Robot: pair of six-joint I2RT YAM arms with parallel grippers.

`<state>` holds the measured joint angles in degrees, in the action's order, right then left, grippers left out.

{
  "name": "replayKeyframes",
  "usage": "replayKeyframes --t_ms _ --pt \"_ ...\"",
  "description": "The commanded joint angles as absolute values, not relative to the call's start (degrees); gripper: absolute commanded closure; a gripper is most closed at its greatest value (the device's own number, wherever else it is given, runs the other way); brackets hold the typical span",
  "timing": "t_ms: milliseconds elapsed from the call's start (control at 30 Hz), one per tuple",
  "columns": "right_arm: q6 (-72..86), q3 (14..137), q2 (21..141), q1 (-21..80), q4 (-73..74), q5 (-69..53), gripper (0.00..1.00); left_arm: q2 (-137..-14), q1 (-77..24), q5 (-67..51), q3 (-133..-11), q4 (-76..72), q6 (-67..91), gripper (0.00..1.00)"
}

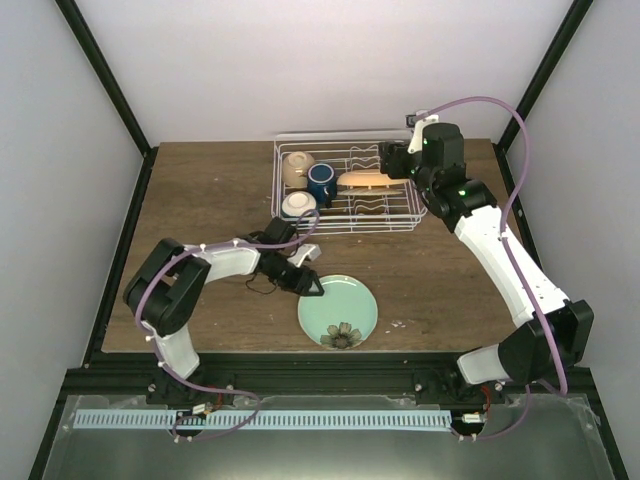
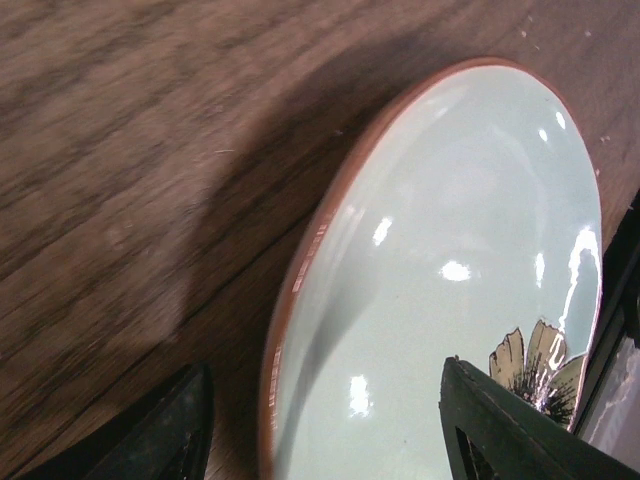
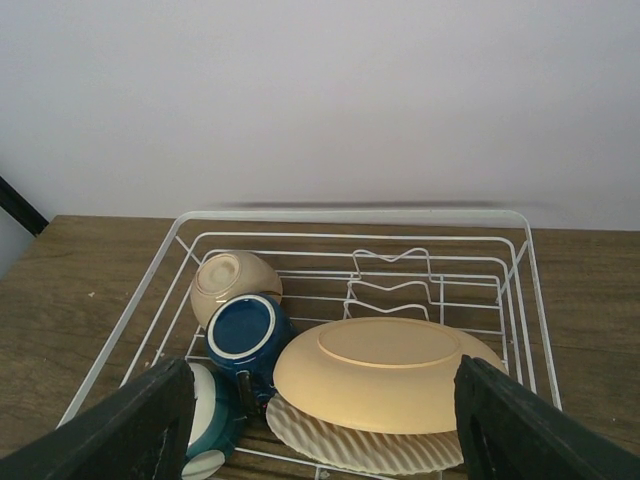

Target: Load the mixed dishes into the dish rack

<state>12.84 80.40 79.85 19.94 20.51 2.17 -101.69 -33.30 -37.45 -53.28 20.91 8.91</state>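
The left gripper (image 1: 305, 283) sits low over the wooden table (image 1: 200, 200) with its jaws parted and nothing clamped. Its two dark fingers (image 2: 500, 430) straddle the far-left rim of a pale green plate (image 1: 338, 312), one over the glazed face and the other over bare wood. The plate, brown-edged with a flower motif at its near edge, lies near the middle of the table's near side, well apart from the rack. Across the table, the right gripper (image 3: 320, 365) hangs released above the right end of the white wire dish rack (image 1: 400, 222), which stands at the far side of the table, right of centre. Just below those spread jaws, an orange-yellow plate (image 3: 385, 375) stands on edge, its foot ring showing, beside a pale ribbed plate (image 3: 350, 450). In the rack's left end a cream bowl (image 3: 235, 283) lies farthest, bottom up and tilted. A dark blue mug (image 3: 245, 335) sits just beside it on the near side, its base turned toward the right wrist camera. A white bowl with blue outside (image 3: 210, 420) occupies the near-left corner.
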Motion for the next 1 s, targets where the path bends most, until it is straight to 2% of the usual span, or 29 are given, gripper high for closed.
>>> replayKeyframes --t_ms 0,167,233,333,667,800,967 --pt "11.67 80.42 79.05 19.64 20.48 2.4 0.28 -104.94 -35.41 -37.08 -53.47 22.13 8.28 0.52" --pt "11.33 80.02 78.95 19.65 20.89 2.48 0.28 -105.3 -35.95 -37.0 -53.39 22.2 8.11 0.83" --pt "11.17 79.76 78.78 19.62 20.83 2.44 0.28 -104.96 -36.01 -36.89 -53.35 22.46 8.17 0.92" --pt "10.84 79.51 78.67 19.58 20.92 2.33 0.28 -104.15 -35.97 -36.81 -53.33 22.82 7.88 0.98" --pt "10.51 79.85 79.24 18.74 22.12 -4.9 0.24 -95.43 -35.55 -38.88 -55.41 26.72 7.05 1.0" --pt "12.87 78.01 79.37 14.61 20.75 -18.22 0.23 -86.05 -29.17 -40.97 -57.59 28.14 10.13 1.0" --pt "14.55 74.38 80.58 11.06 17.44 -30.76 0.2 -80.32 -22.78 -43.09 -60.54 30.27 10.51 1.0"
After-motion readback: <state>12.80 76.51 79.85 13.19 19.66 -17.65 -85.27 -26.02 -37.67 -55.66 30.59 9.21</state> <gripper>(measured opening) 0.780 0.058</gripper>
